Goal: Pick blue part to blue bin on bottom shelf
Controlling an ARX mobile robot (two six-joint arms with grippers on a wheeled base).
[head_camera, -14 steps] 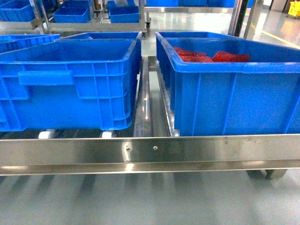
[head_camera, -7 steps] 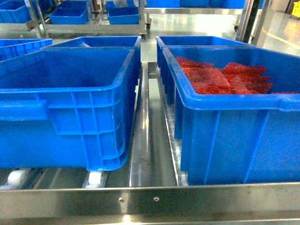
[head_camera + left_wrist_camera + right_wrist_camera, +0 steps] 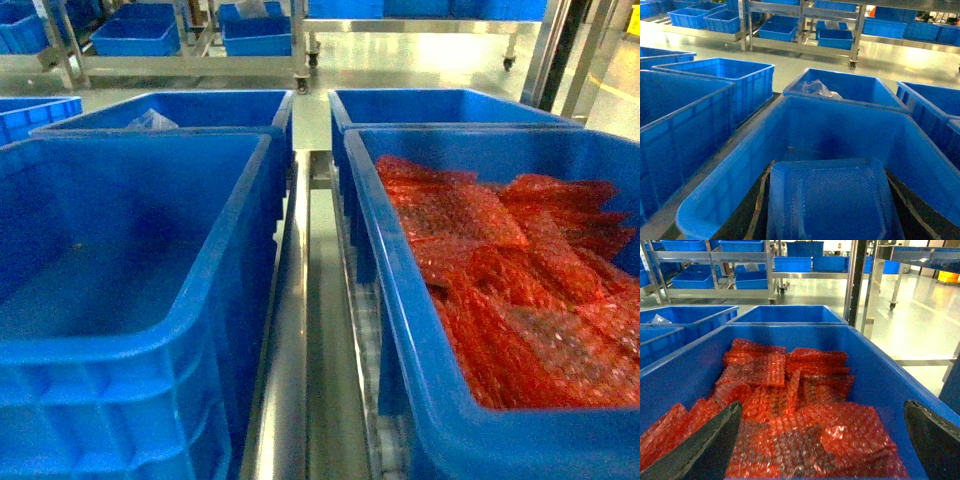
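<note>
Part [image 3: 832, 200] dark blue, smooth, pinched by left claw [image 3: 830, 215] | right claw [image 3: 822, 440] spread

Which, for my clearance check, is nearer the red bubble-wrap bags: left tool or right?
Right. The right tool hangs open above the red bubble-wrap bags; the left tool holds the blue part over the neighbouring bin.

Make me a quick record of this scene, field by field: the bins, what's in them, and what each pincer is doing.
left front bin: blue, no contents in view
right front bin: blue, filled with red bubble-wrap bags
left rear bin: blue, holds clear plastic
right rear bin: blue, contents not visible
divider rail: steel, between the front bins
left pincer: over left front bin, shut on blue part
right pincer: open, empty, over the red bags
</note>
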